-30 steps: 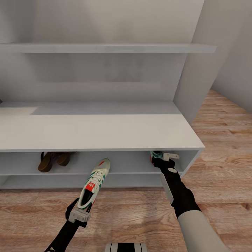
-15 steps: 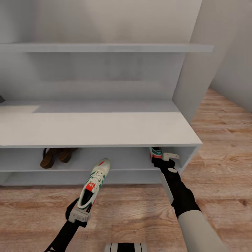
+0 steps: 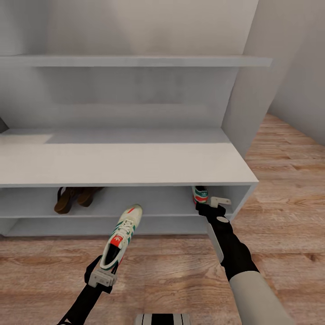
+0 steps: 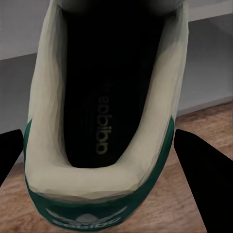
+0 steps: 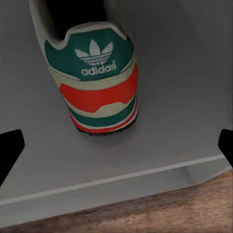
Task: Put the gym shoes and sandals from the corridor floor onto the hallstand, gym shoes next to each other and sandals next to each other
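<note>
I have one gym shoe (image 3: 121, 237) clamped at its heel in my left gripper (image 3: 102, 276), down at about 7 o'clock in the head view; the shoe is tilted, toe raised toward the hallstand (image 3: 122, 164) and off the corridor floor (image 3: 180, 271). In the left wrist view I look straight into the shoe's dark insole (image 4: 104, 97), with the black fingers (image 4: 204, 174) closed against either side of the green heel. My right gripper (image 3: 215, 203) sits at about 4 o'clock, at the front edge of the rack's upper tier near its right end. Its fingers (image 5: 9, 150) are spread wide and grip nothing: in the right wrist view they stand well apart at either side, with the second gym shoe (image 5: 90, 73) between and beyond them, standing on the grey shelf with its green and red heel toward me. In the head view that shoe (image 3: 200, 194) is tucked under the thick top surface at the right. The two sandals (image 3: 76, 198) lie side by side on the same tier toward 9 o'clock, well apart from the shelved sneaker.
</note>
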